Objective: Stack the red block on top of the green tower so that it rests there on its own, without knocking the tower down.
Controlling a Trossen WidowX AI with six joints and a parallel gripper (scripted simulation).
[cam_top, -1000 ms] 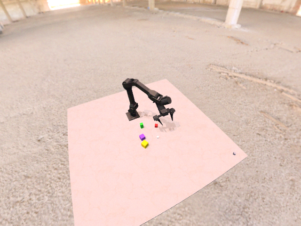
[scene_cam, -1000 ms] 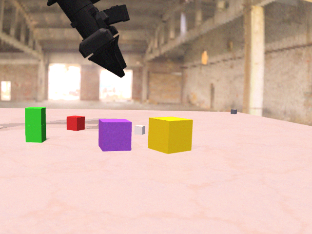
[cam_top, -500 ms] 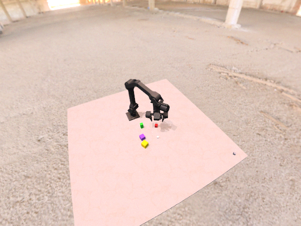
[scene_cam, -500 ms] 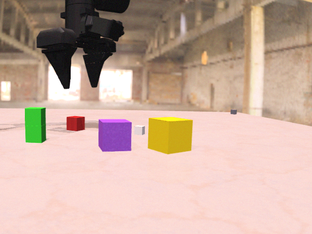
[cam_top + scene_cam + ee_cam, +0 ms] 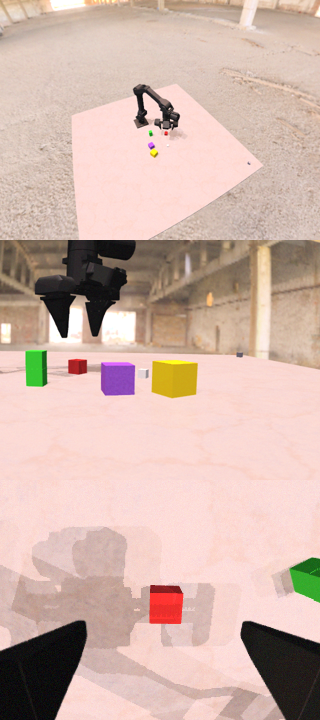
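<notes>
Pincer (image 5: 78,336) hangs above the tabletop (image 5: 180,433), tips down, fingers spread wide with nothing between them.

Red block (image 5: 166,604) sits flat on the tabletop, untouched. In the wrist view it lies almost midway between the two dark fingers, a touch ahead of the line joining the tips rather than on it. The exterior view agrees: the tips stand well clear above the block, roughly over it.

Block is a cube, so no long axis to speak of. Its faces look roughly square to the finger line, though a slight skew cannot be ruled out.

Green tower (image 5: 36,368), two cubes high, stands upright near the red block, off to one side; in the wrist view it shows at the right edge. Purple cube (image 5: 118,378), yellow cube (image 5: 174,378) and a small white cube (image 5: 142,373) lie farther out, away from the arm's base.

Judgement: the approach to the pick is about lined up. The coming move is mostly a straight drop, with a small nudge forward to centre the block. The tower is close enough that the later carry needs height.
</notes>
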